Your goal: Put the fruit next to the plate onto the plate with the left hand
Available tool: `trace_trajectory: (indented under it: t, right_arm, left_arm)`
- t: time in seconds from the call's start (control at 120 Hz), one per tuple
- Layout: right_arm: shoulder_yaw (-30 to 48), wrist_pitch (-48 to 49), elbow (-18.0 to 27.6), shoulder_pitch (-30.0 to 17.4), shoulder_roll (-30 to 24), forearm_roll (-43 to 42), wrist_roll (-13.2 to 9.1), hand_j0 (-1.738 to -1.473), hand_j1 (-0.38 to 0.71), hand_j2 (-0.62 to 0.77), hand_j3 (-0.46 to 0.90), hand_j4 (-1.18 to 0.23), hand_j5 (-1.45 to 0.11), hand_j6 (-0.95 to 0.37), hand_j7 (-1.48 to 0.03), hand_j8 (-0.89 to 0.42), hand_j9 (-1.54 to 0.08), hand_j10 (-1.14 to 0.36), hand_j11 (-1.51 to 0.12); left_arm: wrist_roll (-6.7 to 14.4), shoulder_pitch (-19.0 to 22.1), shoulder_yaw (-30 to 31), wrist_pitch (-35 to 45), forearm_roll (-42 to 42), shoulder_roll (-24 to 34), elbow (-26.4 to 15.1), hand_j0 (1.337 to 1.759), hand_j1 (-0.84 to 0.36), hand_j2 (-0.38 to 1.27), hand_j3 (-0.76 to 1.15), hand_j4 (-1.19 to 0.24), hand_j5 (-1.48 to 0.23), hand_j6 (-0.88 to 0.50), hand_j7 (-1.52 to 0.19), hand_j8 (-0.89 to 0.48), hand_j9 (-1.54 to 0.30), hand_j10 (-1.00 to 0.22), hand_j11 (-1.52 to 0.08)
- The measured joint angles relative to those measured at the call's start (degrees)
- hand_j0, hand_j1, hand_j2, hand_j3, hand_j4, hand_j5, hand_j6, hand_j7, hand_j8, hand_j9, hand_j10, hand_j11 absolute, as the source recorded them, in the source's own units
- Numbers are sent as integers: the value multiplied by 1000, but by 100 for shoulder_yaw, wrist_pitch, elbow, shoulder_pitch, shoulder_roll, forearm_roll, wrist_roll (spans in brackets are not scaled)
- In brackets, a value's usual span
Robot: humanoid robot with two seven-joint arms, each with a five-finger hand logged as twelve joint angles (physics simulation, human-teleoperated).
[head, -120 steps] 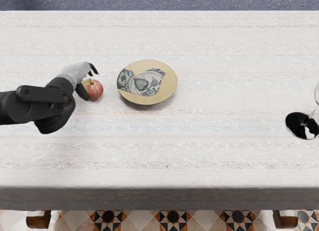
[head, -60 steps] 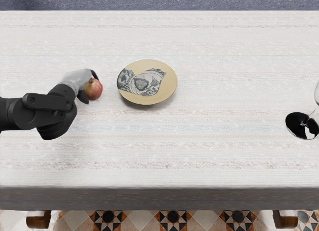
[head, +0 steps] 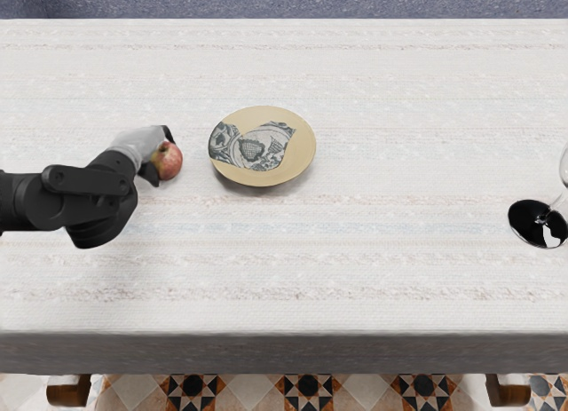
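The dark left arm (head: 53,198) comes in from the left edge and lies low over the pale, faintly striped surface (head: 355,251), bent toward the middle. Its grey left hand (head: 135,150) sits at the apple (head: 169,161), with the fingers (head: 167,132) curled over the far side and the thumb under the near side, so they grip the fruit. The apple is left of the plate (head: 302,143), near it but apart, with a strip of bare surface between them and nothing standing in that gap. Whether the apple rests on the surface or is lifted just off it cannot be told. It is round and red with a paler yellowish patch toward the hand. It has no clear long axis, and its stem is too small or too hidden to say which way it points. The plate is a tan disc with a blue-and-white pattern across its left and middle, and it carries nothing. Far to the right, at the edge and well apart from the plate, stands a glass (head: 537,223) with a dark round foot and a clear stem cut off by the frame.
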Motion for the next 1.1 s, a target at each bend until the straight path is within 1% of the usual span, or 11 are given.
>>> trace_trajectory:
  t: [0.2, 0.283, 0.367, 0.392, 0.408, 0.45, 0.492, 0.625, 0.908, 0.992, 1.1]
  right_arm:
    - [0, 0, 0, 0, 0, 0, 0, -1658, -310, -7, 0, -33, -43, -33, -42, -33, -42, -33, -42]
    - [0, 1, 1, 0, 0, -2, 0, -1658, -310, -7, 0, -33, -43, -33, -43, -33, -43, -33, -43]
    - [0, 1, 1, 0, 0, -2, 0, -1658, -310, -7, 0, -33, -43, -33, -43, -33, -43, -33, -43]
    - [0, 1, 1, 0, 0, -2, 0, -1658, -310, -7, 0, -33, -43, -33, -43, -33, -43, -33, -43]
    - [0, 0, 1, 0, 0, -1, 0, -1658, -310, -7, 0, -33, -43, -33, -43, -33, -43, -33, -43]
    - [0, 0, 0, 0, 0, -2, 0, -1658, -310, -7, 0, -33, -43, -33, -43, -33, -43, -33, -42]
    - [0, 0, 1, 0, 0, -2, 0, -1658, -310, -7, 0, -33, -43, -33, -43, -33, -43, -33, -43]
    - [0, 0, 0, 0, 0, -1, 0, -1658, -310, -7, 0, -33, -43, -33, -43, -33, -43, -33, -43]
    - [0, 0, 1, 0, 0, -2, 0, -1658, -310, -7, 0, -33, -42, -33, -42, -33, -42, -33, -42]
    - [0, 1, 2, 0, 0, -3, 0, -1658, -310, -7, 0, -33, -42, -33, -42, -33, -42, -33, -42]
    - [0, 0, 0, 0, 0, -1, 0, -1658, -310, -7, 0, -33, -42, -33, -42, -33, -42, -33, -42]
  left_arm:
    - [-5, -132, -231, 31, -33, 35, -27, 1641, -351, 372, 0, -161, -1125, -131, -1109, -262, -1127, -763, -1142]
    - [-5, -160, -424, 24, -41, 65, -65, 1640, -389, 461, 0, -119, -1150, -107, -1118, -246, -1136, -765, -1153]
    - [-7, -161, -608, 21, -46, 70, -82, 1640, -406, 461, 0, -101, -1149, -105, -1110, -235, -1140, -766, -1159]
    - [-8, -161, -661, 20, -48, 70, -85, 1640, -390, 423, 0, -98, -1146, -105, -1106, -234, -1141, -766, -1159]
    - [-10, -161, -698, 21, -50, 71, -87, 1640, -395, 444, 0, -102, -1144, -110, -1104, -237, -1141, -766, -1159]
    - [-14, -192, -784, 24, -55, 71, -89, 1641, -350, 348, 0, -121, -1135, -132, -1097, -261, -1137, -768, -1156]
    - [-17, -211, -868, 28, -55, 64, -90, 1642, -320, 339, 0, -156, -1126, -161, -1094, -291, -1134, -770, -1152]
    - [-28, -372, -1074, 26, -55, -5, -88, 1644, -283, 288, 0, -186, -1110, -196, -1092, -327, -1133, -771, -1151]
    - [-36, -375, -1476, 17, -80, -593, -31, 1646, -289, 293, 0, -194, -1107, -191, -1095, -325, -1134, -772, -1152]
    - [-51, -368, -1518, -1, -77, -854, 136, 1646, -295, 322, 0, -188, -1112, -188, -1100, -322, -1134, -772, -1153]
    - [-80, -305, -1537, -5, -71, -1099, 393, 1646, -286, 304, 0, -193, -1109, -191, -1099, -325, -1136, -772, -1155]
